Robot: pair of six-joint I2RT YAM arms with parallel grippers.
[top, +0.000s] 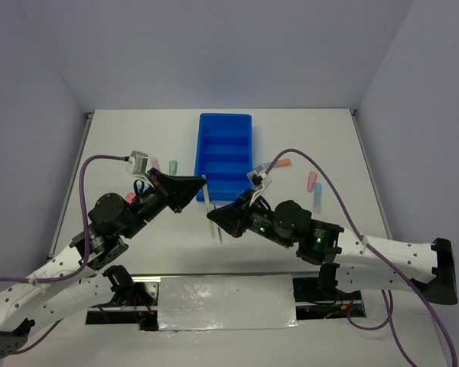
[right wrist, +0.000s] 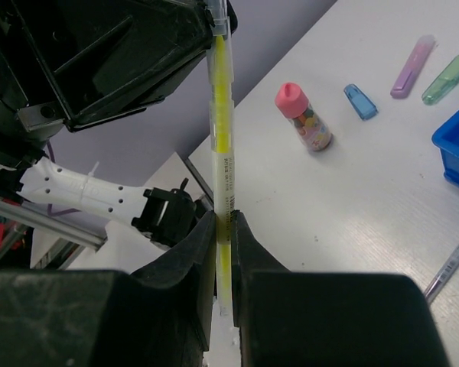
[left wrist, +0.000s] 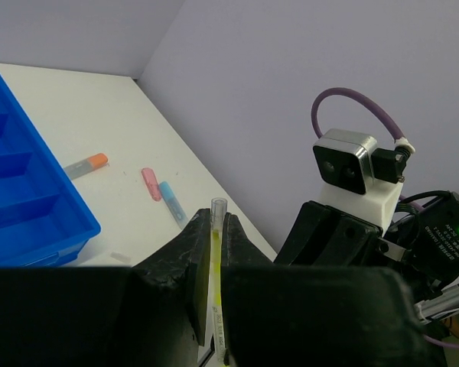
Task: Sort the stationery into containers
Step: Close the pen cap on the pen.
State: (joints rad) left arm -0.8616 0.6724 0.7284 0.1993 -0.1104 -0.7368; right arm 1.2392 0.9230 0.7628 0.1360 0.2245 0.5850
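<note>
One thin yellow pen is clamped from both ends, held in the air near the blue tray's near end. My left gripper is shut on its upper part, the clear tip poking out past the fingers. My right gripper is shut on the lower, printed part. From above, the left gripper and the right gripper face each other tip to tip. Left of the tray lie a pink marker and a green marker. Right of it lie an orange-grey marker, a pink marker and a blue marker.
A small pink-capped bottle and a loose blue cap sit on the table by the left arm. A grey pen lies on the table below the grippers. The tray's compartments show nothing inside from above.
</note>
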